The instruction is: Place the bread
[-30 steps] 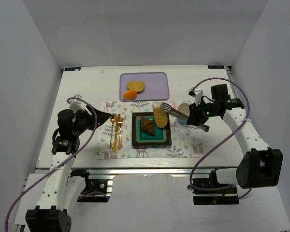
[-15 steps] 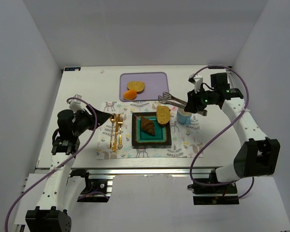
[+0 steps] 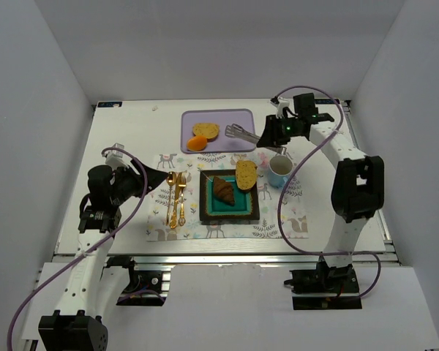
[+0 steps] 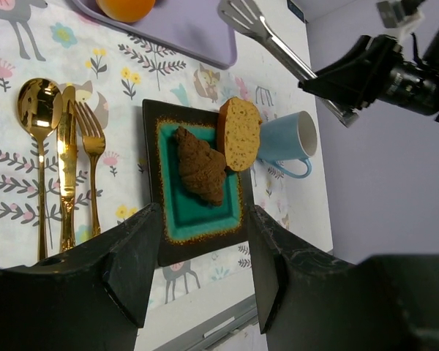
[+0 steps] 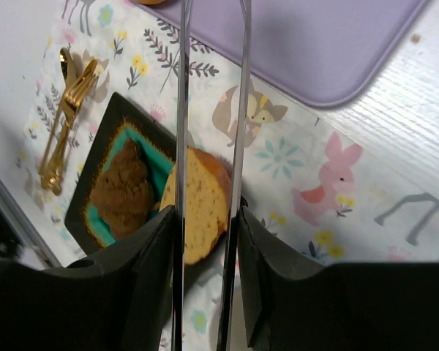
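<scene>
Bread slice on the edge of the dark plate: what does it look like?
The bread slice is an oval, golden-tan and speckled, with a darker brown crust. It lies face up on the rim of the dark plate, between the croissant and the blue cup. The tongs are off it.

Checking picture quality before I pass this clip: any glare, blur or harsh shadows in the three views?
Top external: even light, soft shadows, sharp. Left wrist: glare on the gold spoon; own left hand dark, blurred. Right wrist: tongs glint; right hand out of focus.
</scene>
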Controlling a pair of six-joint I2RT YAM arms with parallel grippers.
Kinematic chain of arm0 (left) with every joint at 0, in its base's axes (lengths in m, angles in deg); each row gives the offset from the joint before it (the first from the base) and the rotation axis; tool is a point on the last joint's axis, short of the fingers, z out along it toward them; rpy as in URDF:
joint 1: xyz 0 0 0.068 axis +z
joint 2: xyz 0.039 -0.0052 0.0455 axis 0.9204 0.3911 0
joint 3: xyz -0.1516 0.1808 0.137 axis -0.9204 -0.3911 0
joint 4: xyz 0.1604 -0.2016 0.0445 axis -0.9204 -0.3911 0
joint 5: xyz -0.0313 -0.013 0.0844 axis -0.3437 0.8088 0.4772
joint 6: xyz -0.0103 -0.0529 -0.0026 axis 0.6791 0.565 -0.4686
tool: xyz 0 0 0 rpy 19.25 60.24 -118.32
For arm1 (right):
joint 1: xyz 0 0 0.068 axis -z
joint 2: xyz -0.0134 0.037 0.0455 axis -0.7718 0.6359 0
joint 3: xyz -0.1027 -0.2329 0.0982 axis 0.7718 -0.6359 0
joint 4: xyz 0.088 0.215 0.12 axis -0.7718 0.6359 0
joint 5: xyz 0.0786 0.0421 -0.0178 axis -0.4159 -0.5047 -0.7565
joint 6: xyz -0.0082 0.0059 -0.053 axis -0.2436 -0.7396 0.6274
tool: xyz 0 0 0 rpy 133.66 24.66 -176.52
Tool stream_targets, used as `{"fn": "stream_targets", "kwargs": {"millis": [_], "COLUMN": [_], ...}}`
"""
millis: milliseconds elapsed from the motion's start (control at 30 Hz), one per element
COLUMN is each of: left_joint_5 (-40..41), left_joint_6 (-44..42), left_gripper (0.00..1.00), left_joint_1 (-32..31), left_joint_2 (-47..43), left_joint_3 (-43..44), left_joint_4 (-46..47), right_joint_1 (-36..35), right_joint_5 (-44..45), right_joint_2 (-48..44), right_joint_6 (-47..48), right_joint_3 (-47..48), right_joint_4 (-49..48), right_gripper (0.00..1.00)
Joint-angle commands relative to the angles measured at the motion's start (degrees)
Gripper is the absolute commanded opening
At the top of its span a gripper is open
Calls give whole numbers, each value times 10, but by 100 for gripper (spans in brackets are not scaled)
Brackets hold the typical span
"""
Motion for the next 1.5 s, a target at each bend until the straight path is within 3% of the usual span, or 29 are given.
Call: {"fn": "stream_targets", "kwargs": {"millis": [0,400,1200,1300,1467], "left_joint_5": [7,24,31,32,33], "left_joint_6": [-7,10,7,7,8], "left_gripper": [60,60,60,60,60], "left_joint_1": [1,1,1,1,1], "left_joint_2": [1,-6,0,-4,-7], "left_joint_3": [15,5,9,8,7], "left_joint_4": [-13,-23,-30,-34,-35], "right_joint_1": [-10,-34,-57,-57,-55], "right_joint_5": [-27,-20,-17,-13,-12], "right_joint_2": [35,146,186,186,179], "right_joint_6": [-114,-214,-240,-243,-248], "right_joint_3": [53,131,121,117,116], "right_joint_4": [-52,-109,-125,-125,-128], "right_gripper": [42,44,44,43,27]}}
